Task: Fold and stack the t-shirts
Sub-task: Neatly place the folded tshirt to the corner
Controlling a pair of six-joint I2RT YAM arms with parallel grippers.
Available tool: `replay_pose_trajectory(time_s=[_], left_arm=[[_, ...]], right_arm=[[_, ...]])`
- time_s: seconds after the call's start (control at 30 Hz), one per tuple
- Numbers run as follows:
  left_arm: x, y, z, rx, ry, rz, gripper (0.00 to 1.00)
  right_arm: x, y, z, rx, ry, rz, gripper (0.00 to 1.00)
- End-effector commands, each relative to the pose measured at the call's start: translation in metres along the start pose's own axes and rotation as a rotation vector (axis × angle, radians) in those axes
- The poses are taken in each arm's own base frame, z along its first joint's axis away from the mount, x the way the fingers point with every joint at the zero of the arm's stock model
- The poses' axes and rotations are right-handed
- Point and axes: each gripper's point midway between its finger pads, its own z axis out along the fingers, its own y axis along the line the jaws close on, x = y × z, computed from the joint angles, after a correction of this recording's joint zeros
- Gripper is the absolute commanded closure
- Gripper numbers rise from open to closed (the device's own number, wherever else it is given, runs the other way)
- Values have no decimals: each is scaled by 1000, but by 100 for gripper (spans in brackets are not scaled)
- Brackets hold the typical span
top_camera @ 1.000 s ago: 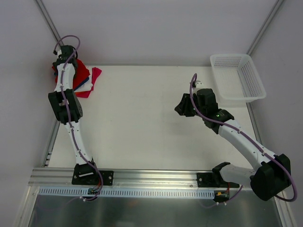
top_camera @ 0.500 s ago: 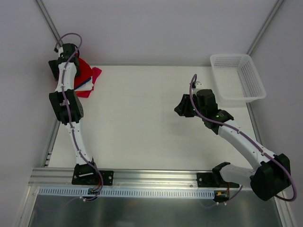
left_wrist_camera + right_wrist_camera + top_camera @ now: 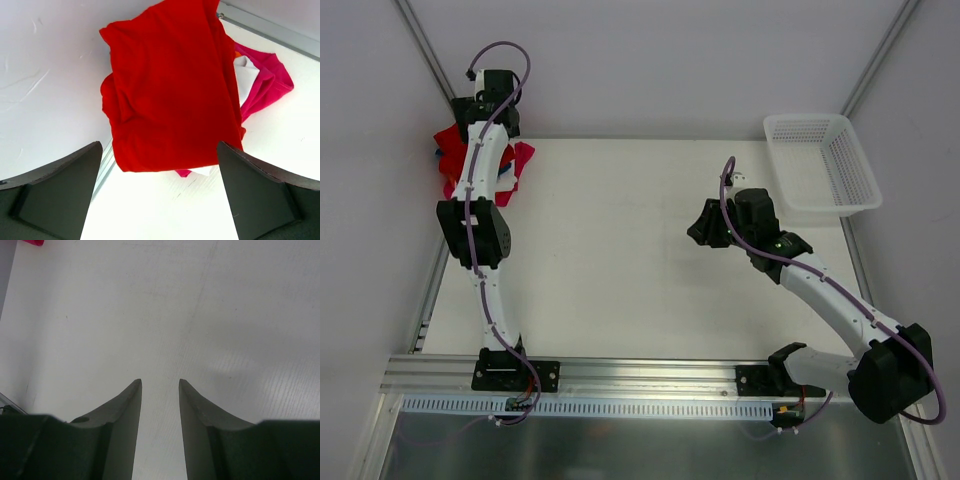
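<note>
Left hand (image 3: 159, 144) lifted, open, over red shirt (image 3: 170, 85)

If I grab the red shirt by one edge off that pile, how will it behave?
Probably floppy: the red shirt lies in soft creases, so it would likely unfold and hang. It looks like thin cloth, so probably light. Pushing it may well drag the magenta shirt and white shirt beneath, since it rests on them.
</note>
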Motion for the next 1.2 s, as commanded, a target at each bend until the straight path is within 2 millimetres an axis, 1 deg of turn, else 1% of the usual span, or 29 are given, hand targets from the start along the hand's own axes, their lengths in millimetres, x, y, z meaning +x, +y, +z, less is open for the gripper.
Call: replay_pose_trajectory(time_s=[0.0,0.07,0.2,0.27,0.3,0.37,0.4,0.47,0.5,0.57,0.63,0.67,0.77,0.8,0.87,0.9,0.97,1.0,1.03,1.07,1.1,1.13,1.17], left_arm=[[-16,21,-1,-35,-30,-16,1],[-5,11,13,-14,1,-2,1],[16,-6,31,24,52,3,1],[21,-11,37,57,69,-6,1],[27,-20,41,88,84,-7,1],[34,-27,46,110,102,-1,1],[43,-36,51,137,127,10,1],[55,-43,57,153,156,20,1],[65,-48,61,153,182,19,1],[77,-52,64,154,210,22,1],[81,-53,66,156,220,10,1],[79,-55,64,163,217,2,1],[66,-51,53,171,192,-23,1],[57,-49,45,176,170,-21,1],[47,-44,37,166,144,-26,1],[36,-38,27,167,121,-37,1],[25,-31,17,166,94,-54,1],[14,-24,6,167,68,-67,1],[8,-24,-2,170,50,-69,1],[-5,-13,-16,151,13,-77,1],[-13,-9,-26,144,-11,-80,1],[-21,-11,-38,151,-36,-78,1],[-35,-1,-56,148,-78,-93,1]], right_arm=[[-9,6,-2,-31,-38,-5,61],[-8,4,-3,-22,-39,-8,61],[-12,2,-6,-14,-50,-10,61],[-12,4,-6,-19,-51,-12,61],[-12,4,-5,-18,-48,-9,61],[-14,5,-5,-23,-51,-5,61],[-14,6,-5,-24,-50,-4,61],[-16,6,-5,-24,-54,1,61],[-15,6,-4,-23,-52,0,61],[-14,5,-3,-20,-47,2,61],[-13,4,-2,-14,-43,1,61],[-12,2,-1,-9,-41,-1,61],[-11,1,0,-4,-36,2,61],[-11,1,1,-3,-35,4,61],[-12,1,2,-1,-34,6,60],[-12,1,2,-1,-34,5,60],[-11,0,3,2,-31,7,60],[-11,0,3,2,-31,7,60],[-10,-1,3,6,-30,8,60],[-11,-1,3,7,-32,7,60],[-10,-2,3,10,-30,4,60],[-10,-2,3,11,-30,1,60],[-11,-3,3,13,-31,2,60]])
